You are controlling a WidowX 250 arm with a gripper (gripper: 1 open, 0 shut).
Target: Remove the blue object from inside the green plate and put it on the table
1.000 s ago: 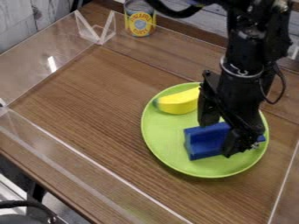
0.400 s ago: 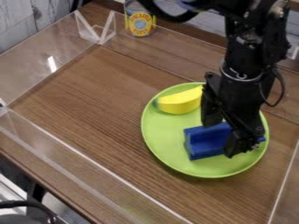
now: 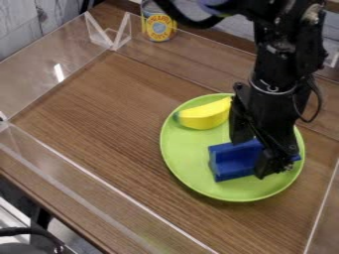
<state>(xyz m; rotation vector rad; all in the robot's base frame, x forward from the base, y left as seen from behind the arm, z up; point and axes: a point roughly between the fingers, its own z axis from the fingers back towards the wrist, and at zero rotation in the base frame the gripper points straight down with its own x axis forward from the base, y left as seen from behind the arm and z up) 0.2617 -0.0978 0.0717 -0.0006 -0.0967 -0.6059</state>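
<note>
**Jaws spread over the blue block, grasp not yet made**

From my console the table [image 3: 106,109] fills the view, wood-grain with clear walls. The green plate [image 3: 192,169] sits at about four o'clock on it. My arm comes down from one o'clock, its gripper [image 3: 260,151] pointing straight down with the jaws open wide, holding nothing. The yellow banana-shaped piece [image 3: 201,114] lies at the plate's eleven o'clock. The blue object [image 3: 236,160] rests inside the plate near its centre, just under the jaws.

I judge this the pre-grasp step: next I need to close on the block, lift, and carry it to bare table.

Against the earlier frame, only the arm has shifted slightly; the block sits the same.
</note>
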